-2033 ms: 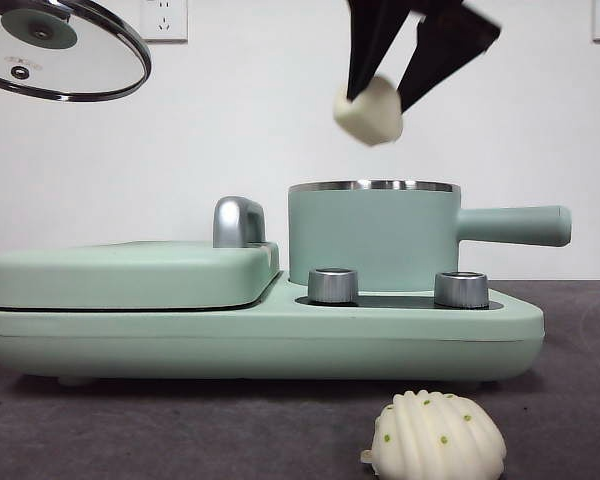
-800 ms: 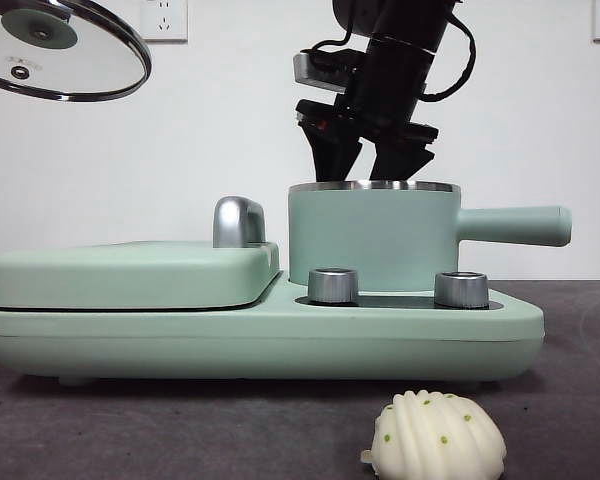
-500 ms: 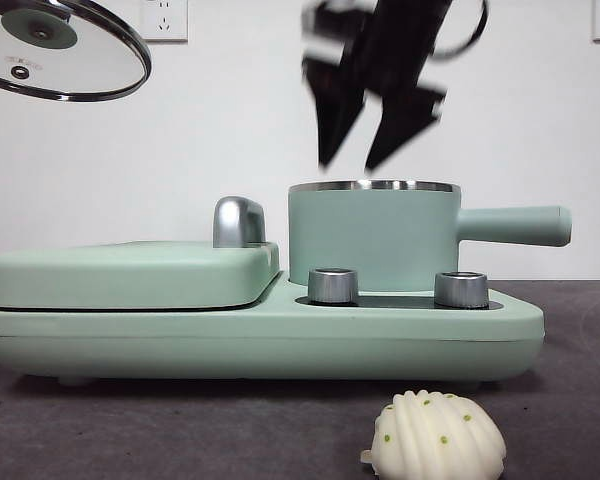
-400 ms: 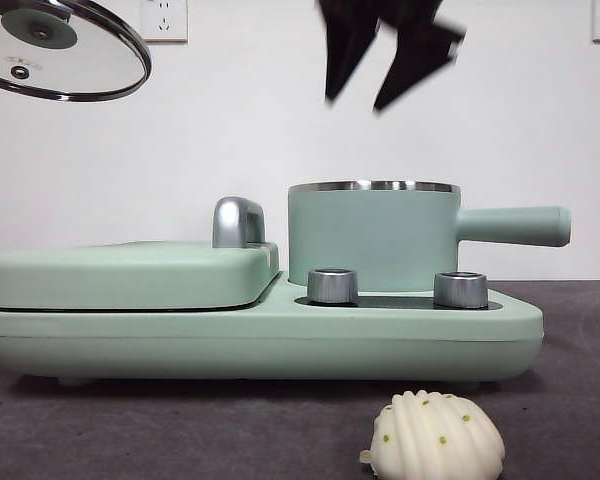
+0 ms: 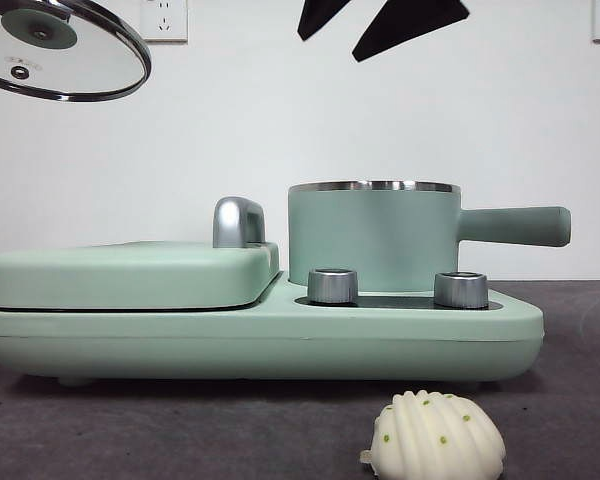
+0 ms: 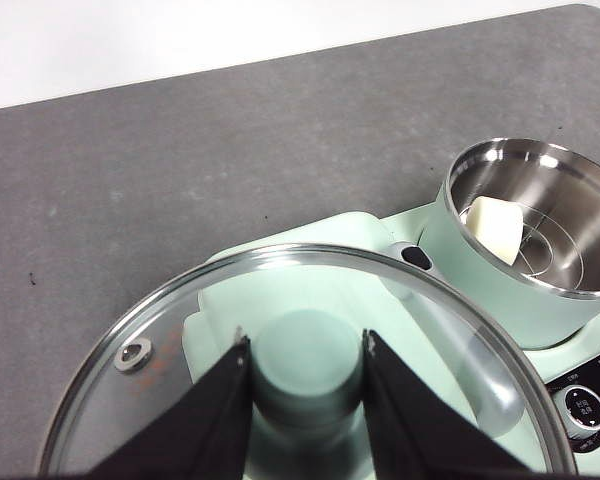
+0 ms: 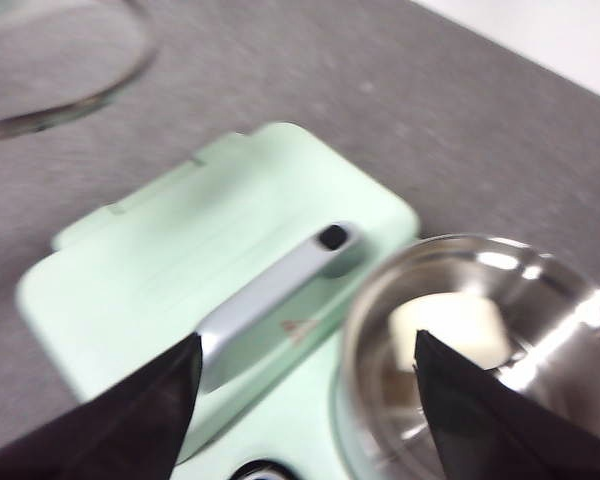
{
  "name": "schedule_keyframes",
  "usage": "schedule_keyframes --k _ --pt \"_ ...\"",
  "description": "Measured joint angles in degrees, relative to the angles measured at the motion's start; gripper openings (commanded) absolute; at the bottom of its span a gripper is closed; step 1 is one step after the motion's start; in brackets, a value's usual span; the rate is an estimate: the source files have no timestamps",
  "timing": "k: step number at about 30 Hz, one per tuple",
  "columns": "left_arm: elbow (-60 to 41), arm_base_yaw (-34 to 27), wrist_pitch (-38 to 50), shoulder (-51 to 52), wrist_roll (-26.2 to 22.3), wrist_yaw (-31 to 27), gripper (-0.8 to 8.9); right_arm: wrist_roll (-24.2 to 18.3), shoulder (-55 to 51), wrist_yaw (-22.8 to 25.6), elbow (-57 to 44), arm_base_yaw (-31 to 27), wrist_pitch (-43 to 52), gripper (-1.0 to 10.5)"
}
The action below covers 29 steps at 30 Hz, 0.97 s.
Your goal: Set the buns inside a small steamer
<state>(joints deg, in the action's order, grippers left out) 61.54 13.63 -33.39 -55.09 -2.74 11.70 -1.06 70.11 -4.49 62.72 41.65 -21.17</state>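
I am holding the glass lid with the green knob [image 6: 305, 375] aloft in the left claw [image 6: 305, 400], pinched on the knob. The right claw [image 5: 380, 25] is hanging wide and empty above the mint-green steel-rimmed steamer pot [image 5: 372, 235]. The smooth cream bun [image 6: 495, 228] is lying inside the pot; the ribbed shell-shaped bun with green specks [image 5: 437, 437] is sitting on the grey worktop [image 5: 180, 430] in front. Next I am planning to approach it low, gripping its flanks gently so it does not squash.

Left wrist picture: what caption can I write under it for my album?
The left gripper holds the glass lid by its knob, while one bun sits inside the open steamer.
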Motion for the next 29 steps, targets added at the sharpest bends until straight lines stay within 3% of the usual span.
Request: schedule_keyframes --k 8,14,29 --pt "0.0 0.0 0.0 0.0 0.0 0.0 0.17 -1.7 -9.7 -2.0 -16.3 4.9 1.1 3.4" --pt "0.0 0.0 0.0 0.0 0.0 0.0 0.17 -5.0 -10.4 -2.9 -18.6 7.6 -6.5 3.4" --pt "0.0 0.0 0.0 0.0 0.0 0.0 0.17 -6.7 -3.9 -0.7 -24.8 12.4 -6.8 3.4"
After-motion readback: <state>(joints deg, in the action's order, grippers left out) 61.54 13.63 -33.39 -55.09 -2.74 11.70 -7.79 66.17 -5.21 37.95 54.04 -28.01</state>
